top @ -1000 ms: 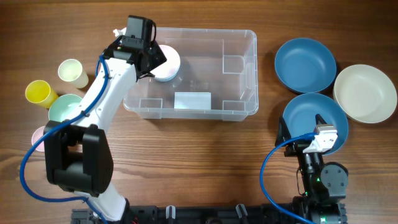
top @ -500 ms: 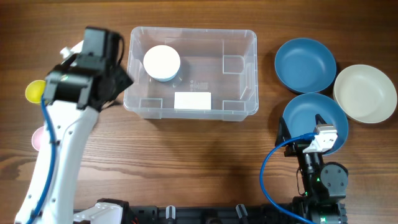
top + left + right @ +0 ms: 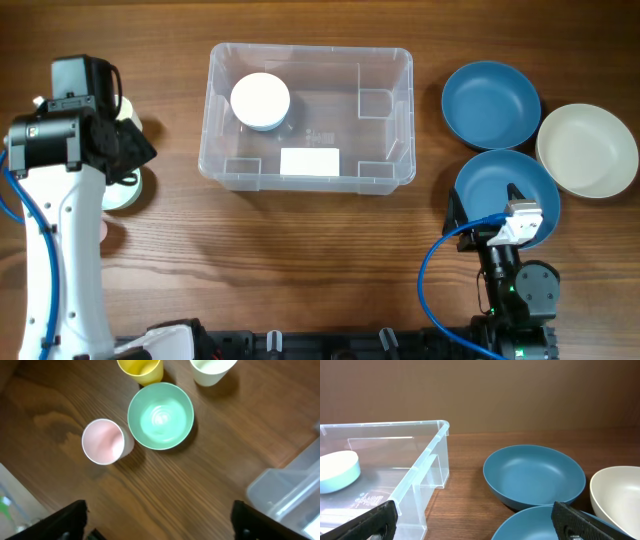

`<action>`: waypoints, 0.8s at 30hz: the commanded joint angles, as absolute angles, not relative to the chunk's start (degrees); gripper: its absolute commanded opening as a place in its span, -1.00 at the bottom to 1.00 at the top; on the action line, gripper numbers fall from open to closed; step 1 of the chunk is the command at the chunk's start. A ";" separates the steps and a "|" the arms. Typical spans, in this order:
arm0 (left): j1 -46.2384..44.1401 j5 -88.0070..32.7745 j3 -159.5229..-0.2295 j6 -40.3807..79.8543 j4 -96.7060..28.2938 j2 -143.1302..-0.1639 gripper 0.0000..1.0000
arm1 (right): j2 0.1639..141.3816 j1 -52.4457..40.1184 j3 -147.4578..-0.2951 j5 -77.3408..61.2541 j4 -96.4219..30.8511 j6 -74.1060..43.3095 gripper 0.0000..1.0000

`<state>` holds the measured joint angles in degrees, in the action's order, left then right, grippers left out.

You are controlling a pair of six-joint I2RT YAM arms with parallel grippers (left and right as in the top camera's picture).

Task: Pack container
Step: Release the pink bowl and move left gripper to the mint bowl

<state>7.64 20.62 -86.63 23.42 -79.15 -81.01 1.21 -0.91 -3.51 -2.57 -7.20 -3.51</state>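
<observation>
— Where is the container?
— The container (image 3: 330, 100) sits at upper centre of the overhead view, with a white bowl (image 3: 261, 101) in its upper-left corner.
— And your pincers?
— My left gripper (image 3: 160, 520) hangs spread wide and empty above a mint bowl (image 3: 160, 416) and a pink cup (image 3: 103, 441). My right gripper (image 3: 475, 520) gapes too, holding nothing, at lower right by a blue bowl (image 3: 500, 185).

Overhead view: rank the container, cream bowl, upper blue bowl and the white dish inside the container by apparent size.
1. container
2. cream bowl and upper blue bowl: too alike to rank
3. white dish
</observation>
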 commanded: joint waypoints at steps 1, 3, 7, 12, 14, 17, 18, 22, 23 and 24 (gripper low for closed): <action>8.86 16.25 -86.02 15.75 -77.97 -84.49 0.93 | 1.02 -0.62 -3.40 -3.09 -7.03 -3.14 0.99; 8.86 15.86 -86.02 13.19 -76.29 -86.35 0.96 | 1.02 -0.62 -3.40 -3.09 -7.03 -3.11 1.00; 8.86 12.69 -86.02 7.51 -73.93 -89.82 0.94 | 1.02 -0.62 -3.40 -3.09 -7.03 -3.14 1.00; 8.91 11.16 -84.40 7.49 -71.68 -91.31 0.85 | 1.02 -0.62 -3.40 -3.07 -7.03 -3.11 0.99; 8.93 10.70 -82.43 7.75 -69.89 -91.29 0.82 | 1.02 -0.62 -3.40 -3.09 -7.03 -3.09 1.00; 9.63 7.62 -78.04 7.70 -65.54 -91.29 0.82 | 1.02 -0.62 -3.40 -3.09 -7.03 -3.11 1.00; 10.22 7.14 -76.20 7.68 -63.75 -91.29 0.83 | 1.02 -0.62 -3.40 -3.09 -7.03 -3.14 0.99; 14.20 6.61 -70.74 7.68 -58.83 -91.29 0.87 | 1.02 -0.62 -3.40 -3.07 -7.03 -3.11 0.99; 15.64 5.58 -69.93 7.62 -57.98 -91.29 0.89 | 1.02 -0.62 -3.40 -3.07 -7.03 -3.11 1.00; 16.99 3.33 -69.28 6.28 -57.01 -91.31 0.92 | 1.02 -0.62 -3.40 -3.09 -7.03 -3.11 0.99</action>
<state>13.47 7.68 -71.18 8.62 -58.76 -91.05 1.21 -0.91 -3.51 -2.57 -7.20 -3.53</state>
